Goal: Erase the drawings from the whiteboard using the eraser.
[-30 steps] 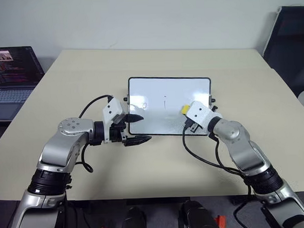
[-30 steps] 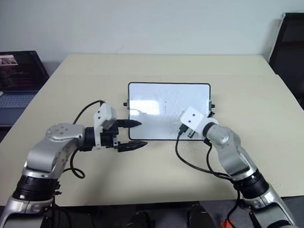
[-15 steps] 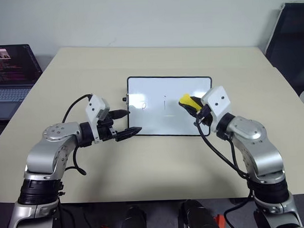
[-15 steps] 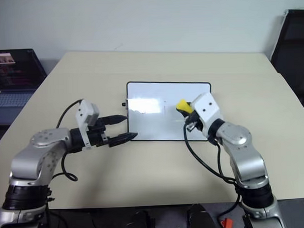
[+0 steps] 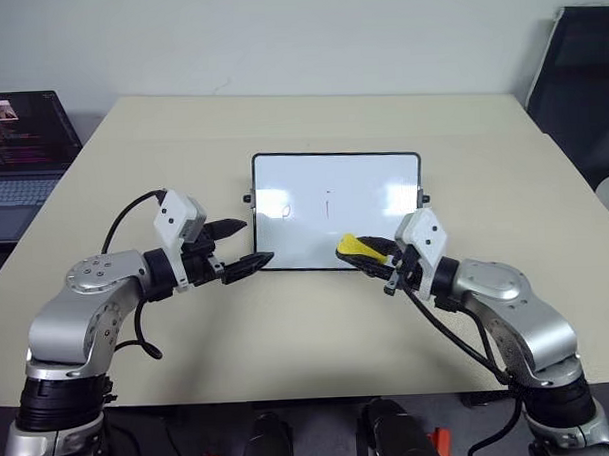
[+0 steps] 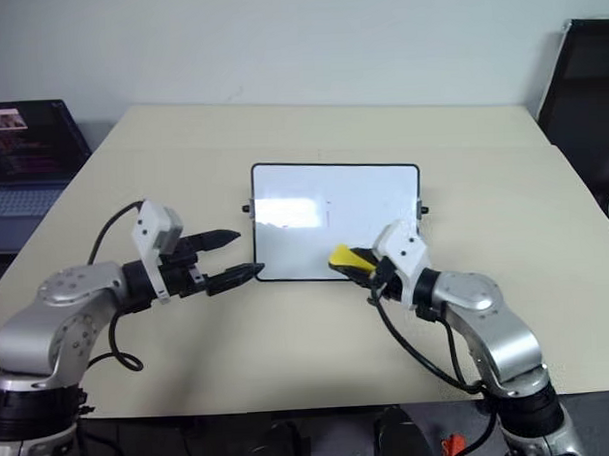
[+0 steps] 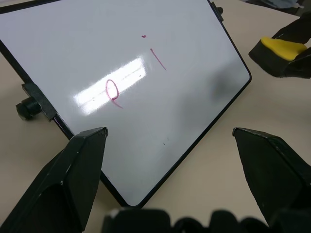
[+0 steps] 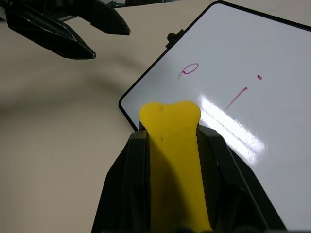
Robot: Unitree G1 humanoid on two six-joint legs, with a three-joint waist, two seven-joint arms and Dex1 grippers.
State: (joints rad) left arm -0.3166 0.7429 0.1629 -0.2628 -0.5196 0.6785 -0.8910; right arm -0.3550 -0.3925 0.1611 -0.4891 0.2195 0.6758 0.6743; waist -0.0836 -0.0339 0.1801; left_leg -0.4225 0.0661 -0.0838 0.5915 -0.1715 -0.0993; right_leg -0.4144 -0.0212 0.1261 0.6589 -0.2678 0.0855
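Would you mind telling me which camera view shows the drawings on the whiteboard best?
The left wrist view: the drawings are large and clear on the whiteboard, a reddish loop, a stroke and a dot. The right wrist view also shows them plainly, beyond the eraser. In the eye views they are only faint small marks.

Bare surface (image 5: 311, 128) rings the whiteboard (image 5: 373, 171); both grippers hang at its near edge, left gripper (image 5: 235, 247) spread, right gripper (image 5: 371, 256) clamping the eraser (image 5: 351, 246).
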